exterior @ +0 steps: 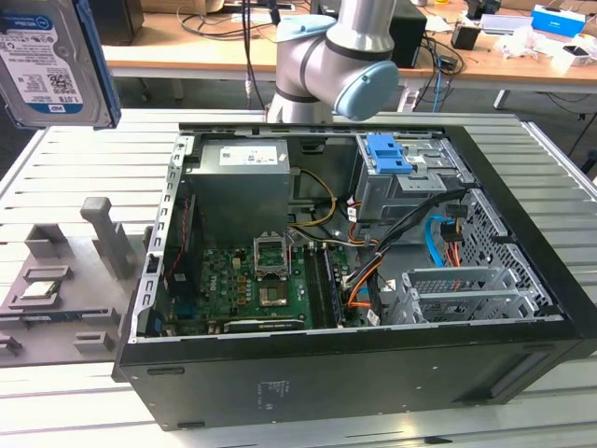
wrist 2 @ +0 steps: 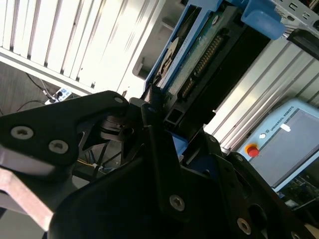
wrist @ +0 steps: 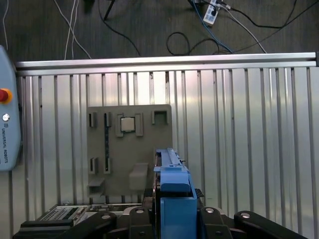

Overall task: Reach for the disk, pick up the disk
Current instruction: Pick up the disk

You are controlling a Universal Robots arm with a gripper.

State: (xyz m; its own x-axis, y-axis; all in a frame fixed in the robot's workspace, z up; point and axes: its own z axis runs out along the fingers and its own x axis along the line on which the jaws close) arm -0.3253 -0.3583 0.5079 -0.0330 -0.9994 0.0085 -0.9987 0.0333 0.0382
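The disk (exterior: pixel 48 58) hangs high above the table at the exterior view's left, its white-and-blue label facing the camera and its blue bracket (exterior: pixel 104 65) along the side. In the second wrist view the disk (wrist 2: pixel 199 55) shows its green circuit board, and my gripper (wrist 2: pixel 158 117) is shut on its lower end with black fingers (wrist 2: pixel 149 112) against the blue bracket. The first wrist view looks down the disk (wrist: pixel 172 184) edge-on, blue bracket uppermost, clamped in my gripper (wrist: pixel 173 219) above the slatted table.
An open computer case (exterior: pixel 373 373) lies on the slatted aluminium table (exterior: pixel 84 149), with a blue latch (exterior: pixel 387 154) on its drive cage. A grey fixture plate (wrist: pixel 129 149) holding a chip sits below the disk. A teach pendant (wrist: pixel 7 124) lies at the table edge.
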